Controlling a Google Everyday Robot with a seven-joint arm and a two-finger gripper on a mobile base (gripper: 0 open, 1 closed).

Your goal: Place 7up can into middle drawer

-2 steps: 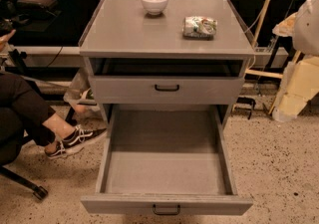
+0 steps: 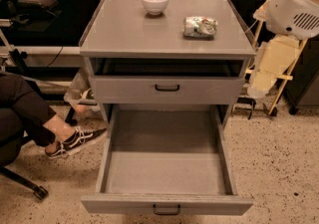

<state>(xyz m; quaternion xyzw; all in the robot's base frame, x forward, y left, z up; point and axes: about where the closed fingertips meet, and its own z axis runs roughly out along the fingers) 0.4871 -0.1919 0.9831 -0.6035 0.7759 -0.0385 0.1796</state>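
The can (image 2: pixel 200 26) lies on its side on the cabinet's tabletop (image 2: pixel 124 34), towards the right front corner, dented, silver-white and green with red specks. A white bowl (image 2: pixel 155 2) stands upright on the same tabletop, near the cabinet's back edge and about mid-width, well apart from the can.

Below the tabletop there is a dark open slot, then the upper drawer front (image 2: pixel 124 90), closed, with a small black handle (image 2: pixel 167 88) at its middle. Under that, the middle drawer (image 2: pixel 167 170) is pulled far out of the cabinet towards the camera. Its grey box is deep and flat-bottomed, and its front carries a matching black handle (image 2: pixel 166 211) at the lower edge of the view.

The gripper is in view at the upper right, its jaws spread wide open. A white rounded arm housing (image 2: pixel 294 4) with a vent grille shows, above and to the right of the cabinet's right rear corner.

Left of the cabinet, a seated person's dark-trousered leg (image 2: pixel 27 111) reaches in, with a black-and-white shoe (image 2: pixel 75 142) on the speckled floor (image 2: pixel 279 168). Right of the cabinet, the cream-coloured gripper hangs in front of a wooden frame (image 2: pixel 271 63).
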